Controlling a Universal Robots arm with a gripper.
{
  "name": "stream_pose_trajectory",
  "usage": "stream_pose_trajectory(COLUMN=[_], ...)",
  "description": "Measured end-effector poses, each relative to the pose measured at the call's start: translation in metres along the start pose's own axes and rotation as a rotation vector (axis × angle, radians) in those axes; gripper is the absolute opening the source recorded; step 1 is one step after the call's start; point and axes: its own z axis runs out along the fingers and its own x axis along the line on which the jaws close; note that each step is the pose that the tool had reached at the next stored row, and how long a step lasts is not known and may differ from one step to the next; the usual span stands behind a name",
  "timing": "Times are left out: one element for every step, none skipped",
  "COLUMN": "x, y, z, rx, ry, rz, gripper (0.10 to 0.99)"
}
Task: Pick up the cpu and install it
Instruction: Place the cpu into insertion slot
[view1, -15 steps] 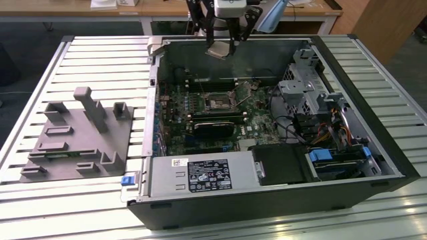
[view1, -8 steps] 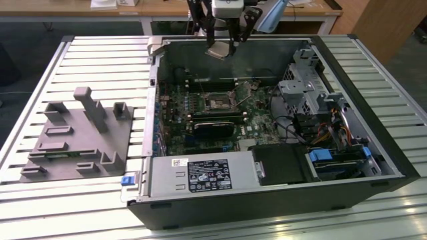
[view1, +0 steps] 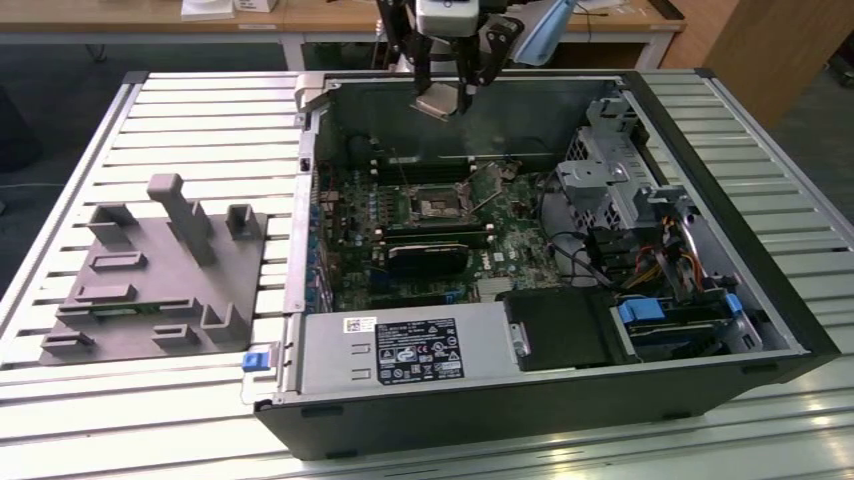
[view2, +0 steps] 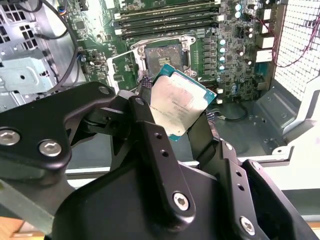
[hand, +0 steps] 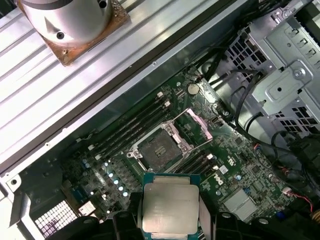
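The gripper (view1: 447, 95) is clamped on the cpu (view1: 437, 105), which hangs tilted over the open computer case (view1: 534, 420). The motherboard socket (view1: 438, 203) lies open below.

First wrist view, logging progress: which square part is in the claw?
The silver-topped cpu, held by the claw; the other square, the black-framed socket, sits empty on the motherboard.

One black metal computer case (view1: 534, 425), lying open. Inside it: one green motherboard (view1: 514, 225) and one square black-framed socket (hand: 157, 148). There is one cpu (hand: 170, 207) - a small flat square chip with a pale silver top - one round silver coin cell (hand: 193, 89), one black gripper (view1: 445, 98), and one grey plastic fixture plate (view1: 147, 290).
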Motion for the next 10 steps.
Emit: stream_pose_trajectory(x=[0.0000,0.0000,0.0000,0.0000,0.0000,0.0000,0.0000,0.0000,0.0000,0.0000], y=[0.0000,0.0000,0.0000,0.0000,0.0000,0.0000,0.0000,0.0000,0.0000,0.0000], z=[0.0001,0.0002,0.0002,0.0003,0.0003,0.0004,0.0004,0.0005,0.0005,0.0005], rx=[0.000,0.000,0.000,0.000,0.000,0.000,0.000,0.001,0.001,0.001], ry=[-0.0005,-0.0010,-0.0015,-0.0020,-0.0025,-0.0030,-0.0035,-0.0040,-0.0045,-0.0050], rz=[0.007,0.014,0.022,0.029,0.036,0.043,0.050,0.057,0.064,0.071], gripper=[0.541,0.541,0.541,0.541,0.541,0.541,0.541,0.541,0.541,0.541])
